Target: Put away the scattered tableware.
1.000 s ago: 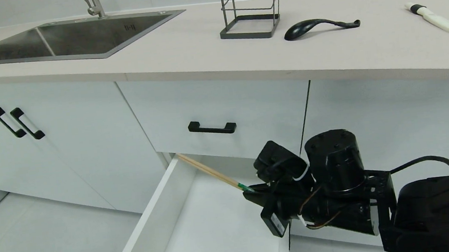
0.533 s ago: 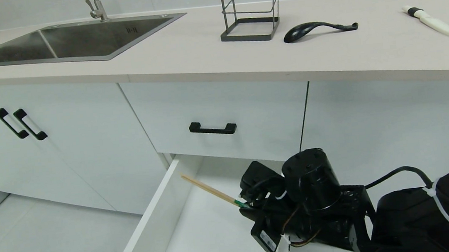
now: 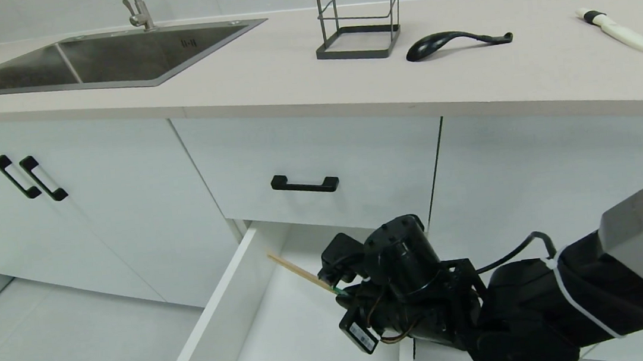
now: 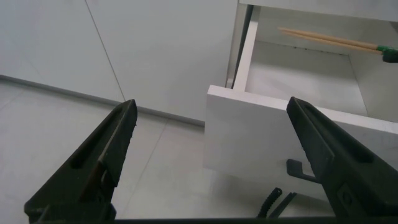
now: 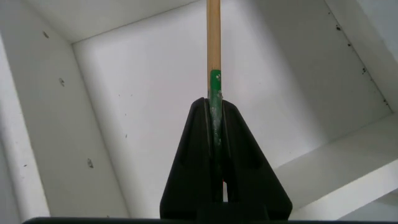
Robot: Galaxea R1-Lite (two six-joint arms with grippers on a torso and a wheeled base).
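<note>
My right gripper (image 3: 340, 293) is shut on the green end of wooden chopsticks (image 3: 301, 273), held inside the open white drawer (image 3: 224, 310) below the counter. In the right wrist view the fingers (image 5: 231, 134) pinch the chopsticks (image 5: 213, 37) above the drawer floor (image 5: 137, 93). My left gripper (image 4: 211, 149) is held open and nearly level in front of the drawer, well above the floor, with the chopsticks (image 4: 329, 40) seen beyond. A black spoon (image 3: 450, 42) and a white knife (image 3: 619, 32) lie on the counter.
A wire rack (image 3: 357, 12) stands on the counter (image 3: 287, 82) left of the spoon. The sink (image 3: 87, 55) is at the far left. A closed drawer with a black handle (image 3: 304, 184) sits above the open one. Cabinet doors (image 3: 28, 178) are left.
The right gripper has lowered with the chopsticks and shifted left, deeper into the open drawer. The head view tilted slightly in the first half second.
</note>
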